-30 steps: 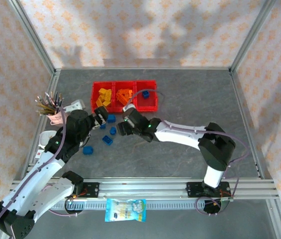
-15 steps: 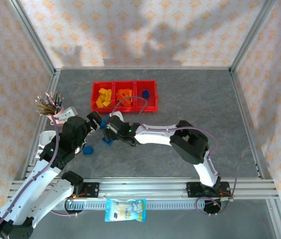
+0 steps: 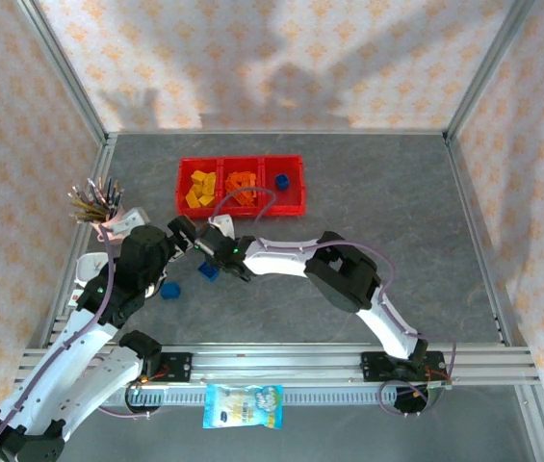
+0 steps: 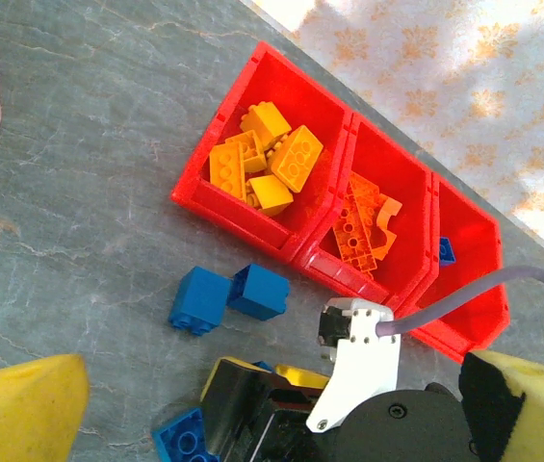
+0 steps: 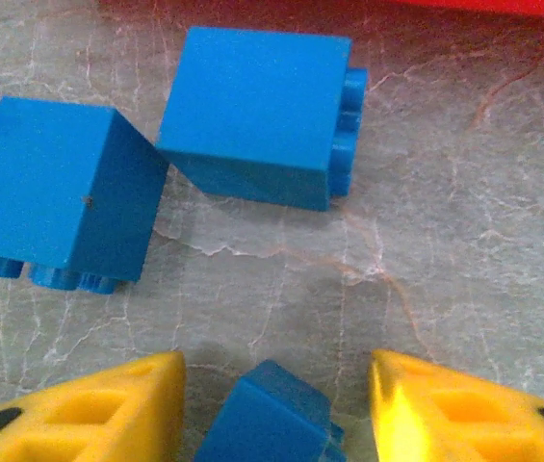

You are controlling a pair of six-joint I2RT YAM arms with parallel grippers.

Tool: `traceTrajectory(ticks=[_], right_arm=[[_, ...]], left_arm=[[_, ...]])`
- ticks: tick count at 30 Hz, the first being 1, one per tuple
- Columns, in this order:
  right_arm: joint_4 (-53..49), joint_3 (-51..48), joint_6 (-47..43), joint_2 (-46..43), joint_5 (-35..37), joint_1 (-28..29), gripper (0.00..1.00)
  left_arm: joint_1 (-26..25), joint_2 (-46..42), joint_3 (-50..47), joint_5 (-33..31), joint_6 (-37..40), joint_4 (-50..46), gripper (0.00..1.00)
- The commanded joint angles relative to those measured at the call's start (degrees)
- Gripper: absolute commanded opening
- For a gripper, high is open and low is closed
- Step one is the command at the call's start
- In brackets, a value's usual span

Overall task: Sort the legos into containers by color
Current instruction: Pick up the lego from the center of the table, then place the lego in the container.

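Looking at the right hand [image 5: 276,385]: where is it?

Low over the grey stone-patterned table [image 3: 368,192], its yellow fingers spread to either side of a small blue plastic brick [image 5: 267,419] (a sliver of table shows beside one finger). Two more blue bricks [image 5: 252,115] lie just beyond, touching at a corner.

And the left hand [image 3: 183,235]?

Spread wide, holding nothing. From left to right, the three joined red plastic bins [image 4: 243,207] hold yellow-orange bricks [image 4: 267,159], darker orange pieces [image 4: 363,226] and one blue brick [image 4: 447,252].

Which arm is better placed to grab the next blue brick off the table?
Right. The right gripper has a blue brick between its fingers; the left gripper hangs open, farther from it.
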Motion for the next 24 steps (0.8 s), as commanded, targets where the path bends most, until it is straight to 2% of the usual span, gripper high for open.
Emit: traceTrajectory(ticks=[1, 9, 16, 24], right_arm=[[-2.6, 0.41, 1.25, -0.13, 1.5, -0.25, 0.44], [-0.87, -3.67, 0.47, -6.79, 2.23, -0.25, 0.21], [1.18, -11.66, -0.37, -18.93, 4.32, -2.31, 0.19], [0.75, -16.76, -3.24, -26.91, 5.15, -10.84, 0.19]], left_arm=[[0.55, 0.1, -0.36, -0.33, -0.25, -0.56, 1.0], [0.54, 1.73, 0.18, 2.77, 0.52, 0.87, 0.99], [0.54, 3.58, 1.5, 5.29, 2.31, 3.45, 1.0], [0.54, 7.87, 1.83, 9.51, 4.78, 10.59, 0.99]])
